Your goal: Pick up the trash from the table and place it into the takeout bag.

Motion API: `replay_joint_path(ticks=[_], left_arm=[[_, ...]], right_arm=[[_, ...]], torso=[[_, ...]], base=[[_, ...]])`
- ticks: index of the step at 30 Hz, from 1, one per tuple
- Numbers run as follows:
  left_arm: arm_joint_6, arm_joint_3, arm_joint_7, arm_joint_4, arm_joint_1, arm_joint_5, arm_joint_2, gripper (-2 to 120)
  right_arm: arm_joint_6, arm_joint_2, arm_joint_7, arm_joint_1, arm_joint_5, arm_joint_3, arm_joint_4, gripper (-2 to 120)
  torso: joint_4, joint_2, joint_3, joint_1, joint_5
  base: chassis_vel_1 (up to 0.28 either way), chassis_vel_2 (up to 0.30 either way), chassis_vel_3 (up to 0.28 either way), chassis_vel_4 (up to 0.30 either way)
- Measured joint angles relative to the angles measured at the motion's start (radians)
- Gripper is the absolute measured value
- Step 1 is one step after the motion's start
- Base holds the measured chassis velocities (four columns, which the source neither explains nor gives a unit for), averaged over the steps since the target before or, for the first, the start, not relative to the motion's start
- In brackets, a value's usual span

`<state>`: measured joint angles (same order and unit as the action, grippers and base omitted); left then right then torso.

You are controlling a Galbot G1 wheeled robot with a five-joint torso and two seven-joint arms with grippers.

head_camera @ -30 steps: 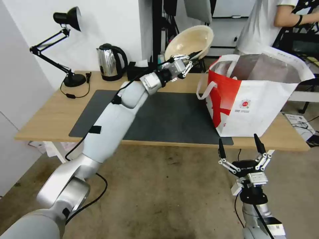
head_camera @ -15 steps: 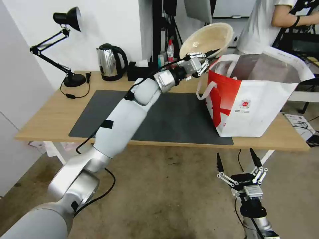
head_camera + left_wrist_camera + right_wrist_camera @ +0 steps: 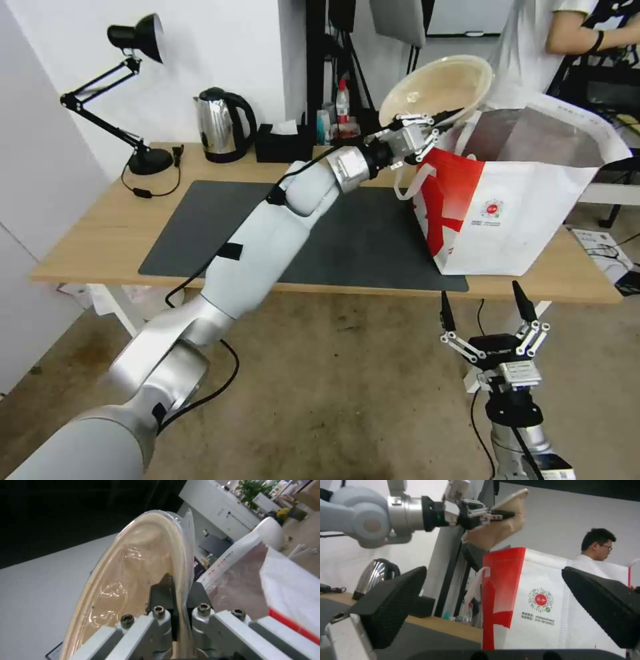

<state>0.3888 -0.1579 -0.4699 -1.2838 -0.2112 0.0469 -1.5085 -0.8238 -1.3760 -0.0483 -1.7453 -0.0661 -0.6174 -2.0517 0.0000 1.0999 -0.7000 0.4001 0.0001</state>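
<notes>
Since a second ago the left arm has carried the shallow beige bowl [image 3: 437, 88] rightward, from above the rear of the surface [image 3: 100, 233] to the near-left corner of the takeout bag [image 3: 527, 207].

Far left on the surface stand a black desk lamp [image 3: 133, 40], a steel kettle [image 3: 223, 125] and a black tissue box [image 3: 277, 143]; none is part of the task. The dark grey mat [image 3: 353, 240] carries no trash.

The left end effector [image 3: 427, 128] is closed on the bowl's rim. The left wrist view shows one finger inside the bowl and one outside, with the rim and its clear film pinched between them. The bowl stands tilted on edge, its open face towards the robot, with its bulk above and beyond the end effector.

The relation that matters: the bag's foil-lined mouth lies to the right of the bowl and below it. The bowl sits over the red side panel [image 3: 450, 193] and the white loop handle [image 3: 410, 180], not yet over the opening. In the inspector's judgement, further rightward travel is needed before release.

The right end effector [image 3: 490, 307] hovers in front of the surface's front edge, fingers spread wide, holding nothing. It is farther from the bag and idle.
</notes>
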Motion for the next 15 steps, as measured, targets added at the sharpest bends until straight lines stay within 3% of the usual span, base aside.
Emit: replay_joint_path(ticks=[8,15], left_arm=[[0.045,-0.054,0.002,0.102,0.061,-0.02,-0.076,0],[0.069,-0.069,0.016,0.156,0.099,-0.032,-0.087,0]], right_arm=[[0.001,-0.013,0.0,-0.009,0.003,0.004,-0.023,100],[0.001,-0.006,0.004,0.004,0.003,0.028,-0.023,100]], torso=[[-0.0001,0.0,0.0,0.0,0.0],[0.0003,0.0,0.0,0.0,-0.0002]], base=[[0.0,0.0,0.0,0.0],[0.0,0.0,0.0,0.0]])
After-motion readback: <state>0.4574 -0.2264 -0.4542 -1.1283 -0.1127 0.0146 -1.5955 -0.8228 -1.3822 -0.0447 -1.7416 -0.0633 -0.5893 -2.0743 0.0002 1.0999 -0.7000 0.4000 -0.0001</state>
